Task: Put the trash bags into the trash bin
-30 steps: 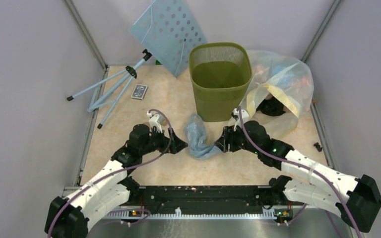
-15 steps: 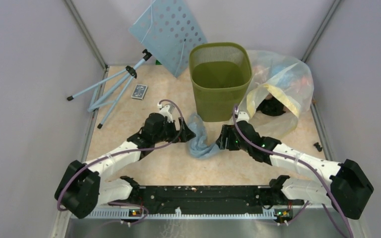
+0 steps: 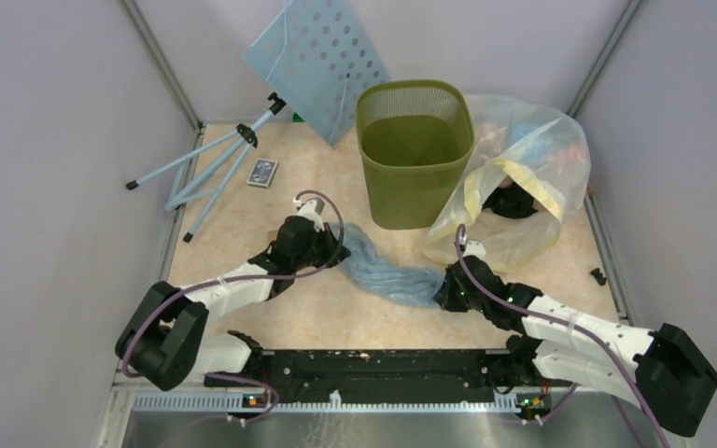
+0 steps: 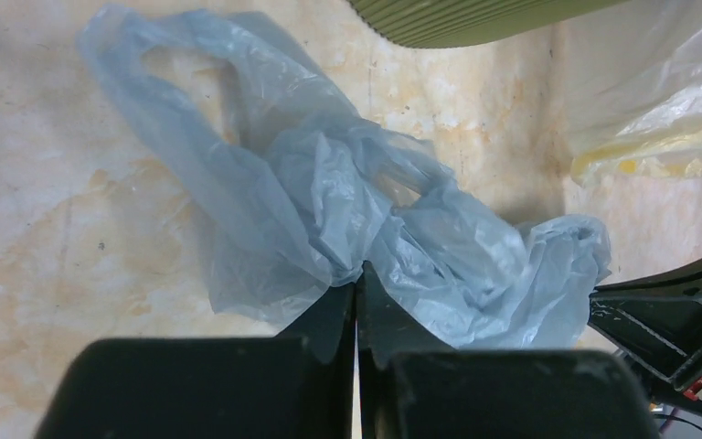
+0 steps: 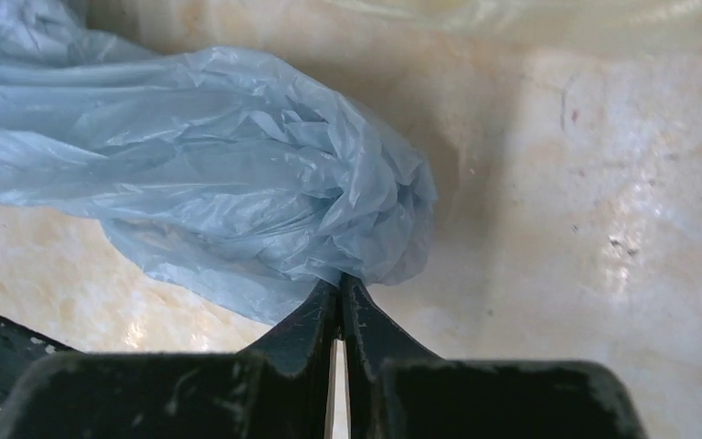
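On table, two bags, one bin

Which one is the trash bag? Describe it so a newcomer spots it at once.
Find the green bin at the back. Just in front of it, a crumpled bag lies stretched between the left fingers and the right fingers. It is pale blue-grey, unlike the larger yellowish bag right of the bin.
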Robot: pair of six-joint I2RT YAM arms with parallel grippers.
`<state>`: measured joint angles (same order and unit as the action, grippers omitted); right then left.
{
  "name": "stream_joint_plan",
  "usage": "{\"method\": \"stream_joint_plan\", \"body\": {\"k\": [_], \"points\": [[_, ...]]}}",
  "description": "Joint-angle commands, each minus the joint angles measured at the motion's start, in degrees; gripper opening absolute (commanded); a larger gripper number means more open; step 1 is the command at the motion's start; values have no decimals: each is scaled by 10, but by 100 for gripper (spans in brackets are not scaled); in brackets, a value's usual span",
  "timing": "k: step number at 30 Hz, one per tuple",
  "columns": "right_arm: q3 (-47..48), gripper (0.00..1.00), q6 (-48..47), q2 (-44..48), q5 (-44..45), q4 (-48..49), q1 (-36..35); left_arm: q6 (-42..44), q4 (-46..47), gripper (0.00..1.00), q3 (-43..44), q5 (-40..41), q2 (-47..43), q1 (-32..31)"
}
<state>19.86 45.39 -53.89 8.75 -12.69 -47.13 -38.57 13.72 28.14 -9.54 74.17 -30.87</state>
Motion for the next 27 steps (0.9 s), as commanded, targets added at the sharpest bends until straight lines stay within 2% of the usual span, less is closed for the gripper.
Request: {"method": "stream_joint_plan", "body": {"k": [1,5,9,13,16,20,23,27], "points": [[-6,4,18,73,12,-57,-5,13,32,0,-14,6,-54,12],[2,9,3,157,46,-102,-5,5,43,0,-19,-74,-138,20],[22,27,-46,242,65,-103,-5,-11,60,0,-26,-144,-208,19],[39,41,-160,282,-55,-11,-5,-2,58,0,-35,-198,-247,19],[68,50,-216,261,-135,34,-5,11,55,0,-41,-243,-252,19],[114,51,-238,177,-179,59,-5,14,75,0,-53,-302,-252,18],[132,53,-224,109,-231,101,-5,16,79,0,-55,-326,-255,17],[108,60,-164,63,-266,209,-5,22,72,0,-56,-335,-269,17]]}}
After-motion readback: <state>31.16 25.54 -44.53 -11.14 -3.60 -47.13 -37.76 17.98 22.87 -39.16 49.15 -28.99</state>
